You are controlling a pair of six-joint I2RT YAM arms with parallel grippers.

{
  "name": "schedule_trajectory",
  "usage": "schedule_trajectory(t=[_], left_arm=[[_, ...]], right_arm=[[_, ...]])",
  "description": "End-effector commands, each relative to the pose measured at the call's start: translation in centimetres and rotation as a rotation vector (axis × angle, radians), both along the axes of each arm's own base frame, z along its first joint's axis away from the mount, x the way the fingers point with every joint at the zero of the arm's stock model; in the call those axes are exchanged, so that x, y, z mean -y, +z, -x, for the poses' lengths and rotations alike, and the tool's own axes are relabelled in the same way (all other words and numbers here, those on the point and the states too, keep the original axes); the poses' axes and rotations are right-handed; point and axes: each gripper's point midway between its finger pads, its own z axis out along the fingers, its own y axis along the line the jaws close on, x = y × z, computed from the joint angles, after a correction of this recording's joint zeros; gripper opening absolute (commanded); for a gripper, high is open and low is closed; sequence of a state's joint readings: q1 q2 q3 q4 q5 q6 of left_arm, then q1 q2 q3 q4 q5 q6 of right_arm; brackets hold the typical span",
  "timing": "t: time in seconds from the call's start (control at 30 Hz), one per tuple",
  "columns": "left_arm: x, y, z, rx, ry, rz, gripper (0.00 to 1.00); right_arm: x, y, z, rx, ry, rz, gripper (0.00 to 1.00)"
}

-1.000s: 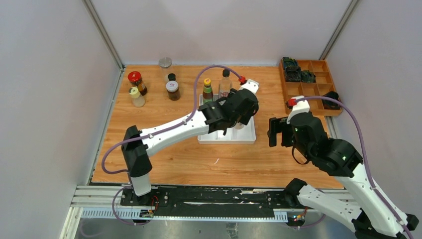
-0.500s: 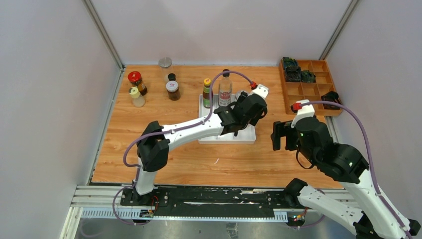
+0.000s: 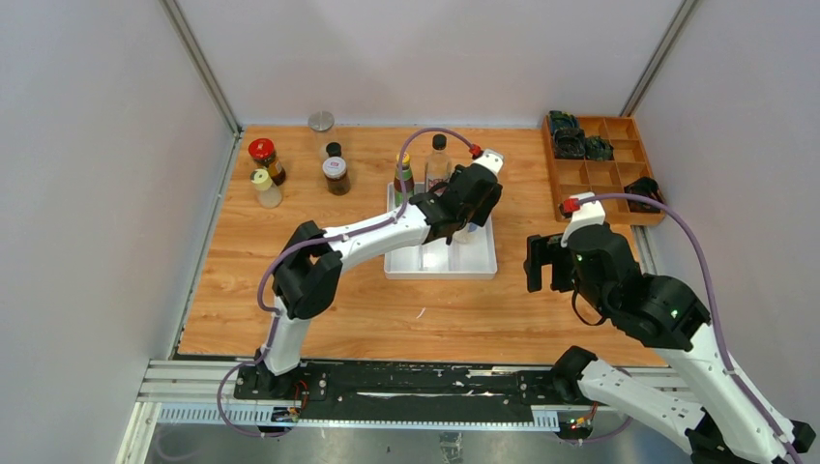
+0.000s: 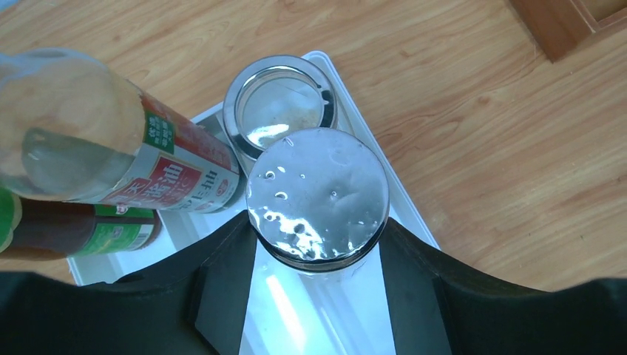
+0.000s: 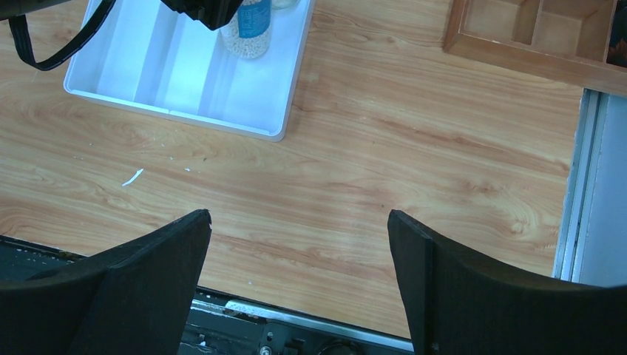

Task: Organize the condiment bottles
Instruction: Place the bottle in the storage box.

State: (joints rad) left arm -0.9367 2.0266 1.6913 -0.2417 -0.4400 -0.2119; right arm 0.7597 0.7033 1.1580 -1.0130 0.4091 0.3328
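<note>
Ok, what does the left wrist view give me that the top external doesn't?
Only left wrist: the silver lid of the jar held in the left gripper, and a second silver-lidded jar beyond it in the tray corner. Only top external: the red-lidded jar and its neighbours at far left, the wooden box, and the open right gripper. Both: the white tray and two tall bottles in it.

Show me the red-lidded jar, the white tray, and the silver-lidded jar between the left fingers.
red-lidded jar (image 3: 261, 149): top view, on its red lid.
white tray (image 3: 423, 261): top view, on its bare floor.
silver-lidded jar (image 4: 318, 194): left wrist view, on its lid.
</note>
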Motion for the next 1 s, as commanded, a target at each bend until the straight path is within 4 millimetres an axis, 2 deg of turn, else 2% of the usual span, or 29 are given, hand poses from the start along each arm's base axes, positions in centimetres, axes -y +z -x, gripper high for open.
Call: schedule_trajectory(t=[0.0, 0.2, 0.43, 0.47, 0.77, 0.97], left_arm=[[1.2, 1.8, -1.9, 0.057, -0.023, 0.059, 0.48], [1.8, 1.4, -1.8, 0.059, -0.05, 0.093, 0.48], [1.1, 1.7, -0.3, 0.055, -0.061, 0.164, 0.48], [0.9, 1.2, 0.2, 0.046, -0.067, 0.16, 0.48], [0.7, 2.1, 2.0, 0.084, -0.109, 0.196, 0.48], [1.6, 2.9, 3.6, 0.105, -0.163, 0.202, 0.47]], right_arm=[[-0.3, -0.6, 0.3, -0.023, 0.02, 0.014, 0.96], [-0.5, -1.3, 0.2, -0.036, 0.021, 0.02, 0.96], [-1.0, -2.1, 0.1, -0.049, 0.036, 0.014, 0.96], [-1.1, -2.2, 0.1, -0.054, 0.038, 0.015, 0.96], [-2.0, -3.2, 0.1, -0.076, 0.059, -0.006, 0.96], [-2.2, -3.7, 0.3, -0.087, 0.067, -0.02, 0.96]])
